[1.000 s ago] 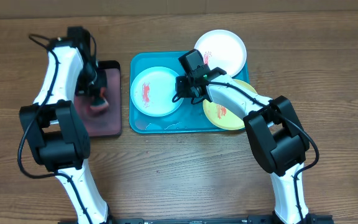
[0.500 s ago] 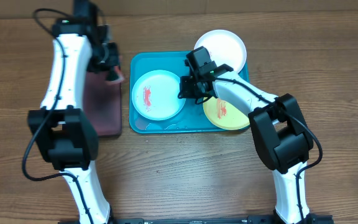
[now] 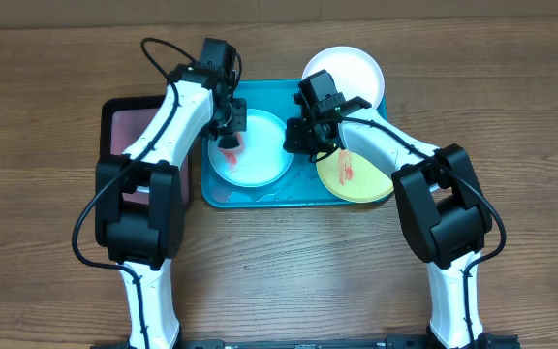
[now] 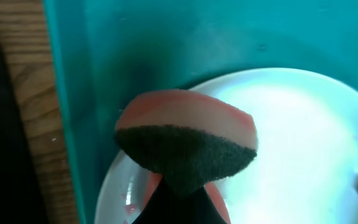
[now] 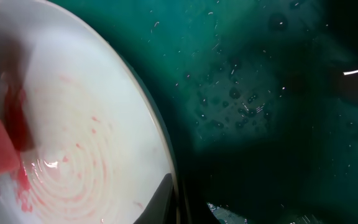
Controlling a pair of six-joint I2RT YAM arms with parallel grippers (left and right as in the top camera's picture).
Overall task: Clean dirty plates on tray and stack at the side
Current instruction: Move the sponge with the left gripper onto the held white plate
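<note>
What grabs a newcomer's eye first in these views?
The left gripper holds a pink, dark-faced sponge over the pale blue plate at the left of the teal tray, with the right gripper at that plate's right rim. A red smear marks the yellow-green plate at the tray's right side.

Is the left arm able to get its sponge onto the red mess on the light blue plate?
Probably yes. Its fingers hold the sponge right over the pale blue plate, next to the red smear, with nothing in between.
</note>
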